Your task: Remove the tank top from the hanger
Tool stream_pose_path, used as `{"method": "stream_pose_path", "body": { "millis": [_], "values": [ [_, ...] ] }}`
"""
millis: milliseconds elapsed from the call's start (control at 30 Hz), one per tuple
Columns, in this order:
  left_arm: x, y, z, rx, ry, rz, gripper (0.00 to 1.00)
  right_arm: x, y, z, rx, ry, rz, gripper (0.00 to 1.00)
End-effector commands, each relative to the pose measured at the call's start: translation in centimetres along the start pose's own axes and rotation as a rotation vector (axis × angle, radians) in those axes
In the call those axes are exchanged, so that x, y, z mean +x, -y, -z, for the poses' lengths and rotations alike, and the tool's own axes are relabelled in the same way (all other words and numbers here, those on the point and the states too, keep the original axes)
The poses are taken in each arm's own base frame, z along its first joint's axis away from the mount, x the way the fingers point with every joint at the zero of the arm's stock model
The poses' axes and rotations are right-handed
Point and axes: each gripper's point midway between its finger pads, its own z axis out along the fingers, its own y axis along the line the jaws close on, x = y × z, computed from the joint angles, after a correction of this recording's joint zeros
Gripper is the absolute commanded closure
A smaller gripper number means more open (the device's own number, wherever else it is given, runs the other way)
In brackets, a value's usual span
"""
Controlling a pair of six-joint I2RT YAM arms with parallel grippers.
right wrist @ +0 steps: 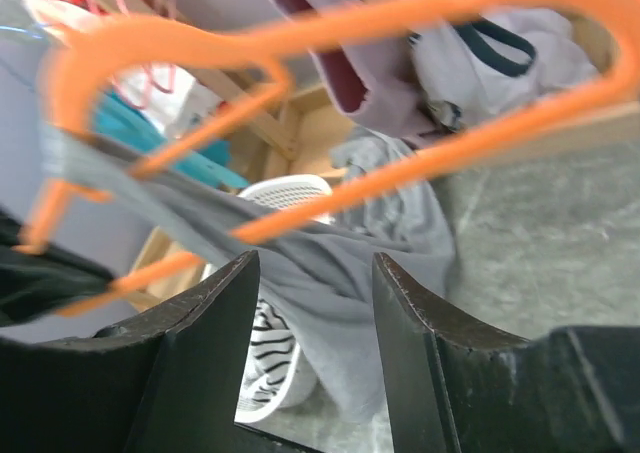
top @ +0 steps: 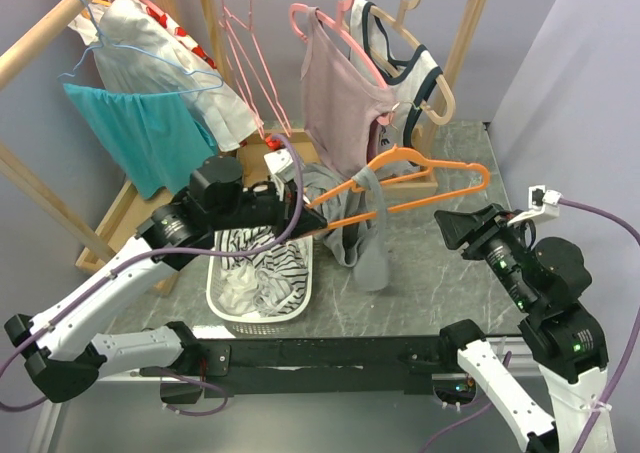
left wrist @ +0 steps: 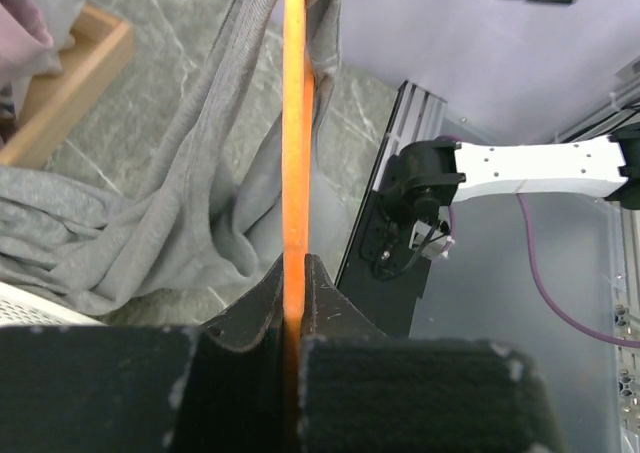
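In the top view the scene is lit brightly and evenly by soft, diffuse light. Only faint shadows are cast on the marble surface [top: 440,283] beneath the grey tank top [top: 372,258] and the white laundry basket [top: 213,295], and everything is rendered in sharp focus. In the left wrist view the orange hanger [left wrist: 295,123] is overexposed to a glowing, blurred streak, and the left hand [left wrist: 291,273] is rendered dark and soft. In the right wrist view the hanger is blurred by defocus, and the right hand [right wrist: 315,273] is shown in deep shadow.
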Motion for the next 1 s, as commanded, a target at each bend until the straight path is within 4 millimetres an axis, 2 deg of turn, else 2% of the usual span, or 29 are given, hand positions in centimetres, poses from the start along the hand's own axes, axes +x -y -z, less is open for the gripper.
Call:
{"method": "stream_pose_path", "body": {
  "millis": [0,67,100,133,300,500,700,867,900,967],
  "values": [
    [-1.9,0.7,-0.6,0.017,0.084,-0.062,0.99,-1.7,-3.1,-0.1,-0.140,0.047,-0.019,0.43],
    [-1.6,0.8,-1.2,0.020,0.080,-0.060,0.99,-1.2,-3.8,-0.9,-0.179,0.027,-0.041,0.43],
    [-1.4,0.7,-1.4,0.015,0.078,-0.056,0.99,-1.7,-4.6,-1.1,-0.218,0.044,-0.060,0.44],
    [-1.1,1.0,-1.8,0.024,0.072,-0.052,0.99,-1.1,-4.8,-1.6,-0.241,0.020,-0.066,0.44],
    [0.0,1.9,-3.6,0.052,0.052,-0.041,0.99,-1.6,-6.2,-2.5,-0.303,0.024,-0.084,0.44],
    [1.3,3.3,-5.5,0.077,0.021,-0.040,0.99,-1.9,-6.5,-3.2,-0.310,0.033,-0.090,0.43],
    [0.5,3.4,-5.1,0.055,0.064,-0.049,0.99,-1.0,-6.4,-3.7,-0.312,-0.006,-0.106,0.44],
    [-0.1,1.4,-4.4,-0.072,0.093,-0.038,0.99,-1.5,-6.0,-2.7,-0.286,0.016,-0.088,0.44],
    [-0.7,0.5,-4.2,-0.132,0.116,-0.029,0.99,-1.6,-5.9,-2.3,-0.276,0.016,-0.088,0.44],
    [-1.1,0.3,-3.9,-0.149,0.126,-0.029,0.99,-1.6,-5.6,-2.0,-0.260,0.017,-0.093,0.45]
  ]
}}
